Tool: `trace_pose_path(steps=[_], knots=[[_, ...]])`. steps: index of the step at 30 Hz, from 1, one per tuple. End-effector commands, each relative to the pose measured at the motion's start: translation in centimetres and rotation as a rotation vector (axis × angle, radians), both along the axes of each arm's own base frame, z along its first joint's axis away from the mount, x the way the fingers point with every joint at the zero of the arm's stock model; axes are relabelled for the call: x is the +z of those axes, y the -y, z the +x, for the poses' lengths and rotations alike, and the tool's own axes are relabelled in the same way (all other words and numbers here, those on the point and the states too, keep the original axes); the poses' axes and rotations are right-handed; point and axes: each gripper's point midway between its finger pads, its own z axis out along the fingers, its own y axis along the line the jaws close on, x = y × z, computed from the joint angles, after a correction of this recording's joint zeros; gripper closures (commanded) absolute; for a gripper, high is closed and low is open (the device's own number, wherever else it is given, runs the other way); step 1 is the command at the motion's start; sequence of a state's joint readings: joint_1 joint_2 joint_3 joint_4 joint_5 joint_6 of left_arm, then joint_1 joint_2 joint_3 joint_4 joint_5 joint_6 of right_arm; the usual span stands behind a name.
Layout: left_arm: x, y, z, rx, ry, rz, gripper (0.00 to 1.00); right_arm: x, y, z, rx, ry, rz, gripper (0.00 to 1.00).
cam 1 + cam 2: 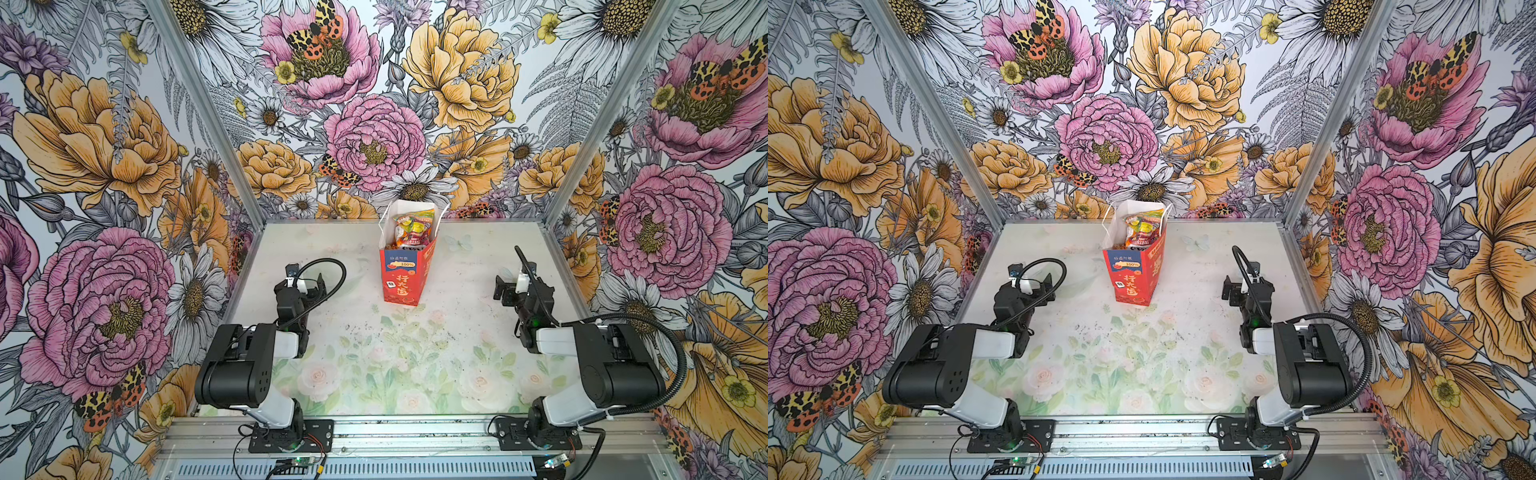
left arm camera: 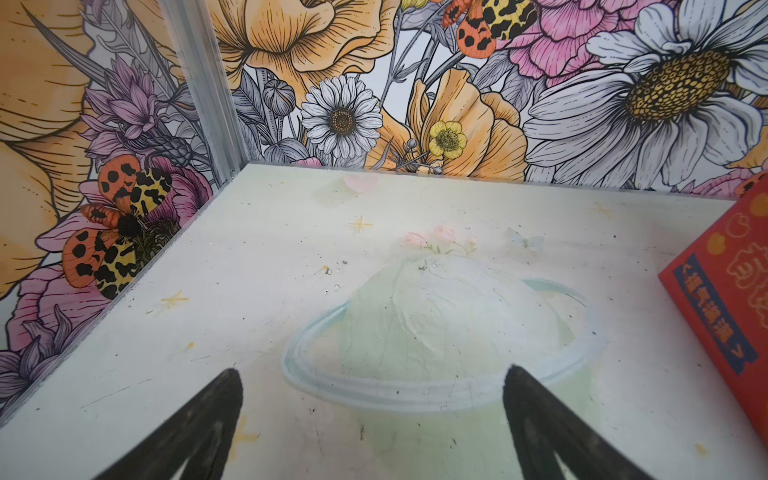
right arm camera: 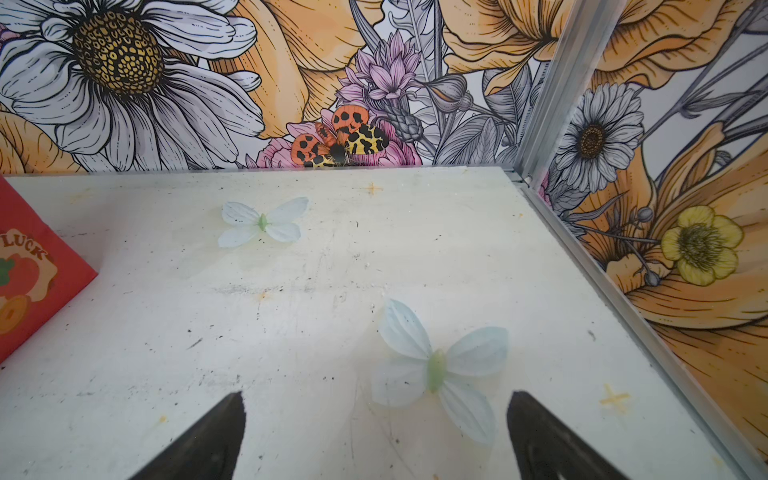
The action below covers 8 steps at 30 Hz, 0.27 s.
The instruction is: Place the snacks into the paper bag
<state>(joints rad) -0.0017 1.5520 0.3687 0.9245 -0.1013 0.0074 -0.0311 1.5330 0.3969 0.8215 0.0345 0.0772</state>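
The red paper bag (image 1: 401, 276) (image 1: 1133, 276) stands upright at the middle back of the table, mouth open. The snacks (image 1: 413, 228) (image 1: 1144, 226), colourful crinkly packets, stick up out of its white inside; no packet lies on the table. My left gripper (image 1: 309, 282) (image 1: 1038, 284) hovers left of the bag, open and empty. My right gripper (image 1: 509, 286) (image 1: 1235, 289) hovers right of it, also open and empty. In the left wrist view the left gripper (image 2: 372, 371) spans bare table, with the bag's corner (image 2: 723, 299) at the edge. In the right wrist view the right gripper (image 3: 376, 395) spans bare table, with the bag (image 3: 29, 270) at the side.
The table (image 1: 415, 353) has a pale printed floral surface with dark specks. Flowered walls with aluminium corner posts (image 1: 216, 124) close it on three sides. Both arm bases sit on the front rail (image 1: 415, 432).
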Motion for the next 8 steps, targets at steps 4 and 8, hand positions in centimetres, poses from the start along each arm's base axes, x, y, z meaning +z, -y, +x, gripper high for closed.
trace_pose_path(steps=[4, 8], knots=[[0.78, -0.38, 0.34, -0.001, 0.028, -0.013, 0.01, 0.72, 0.22, 0.25, -0.018, 0.033, -0.01, 0.0], [0.75, -0.38, 0.35, -0.001, 0.027, -0.013, 0.01, 0.67, 0.24, 0.24, -0.019, 0.031, -0.01, 0.0]])
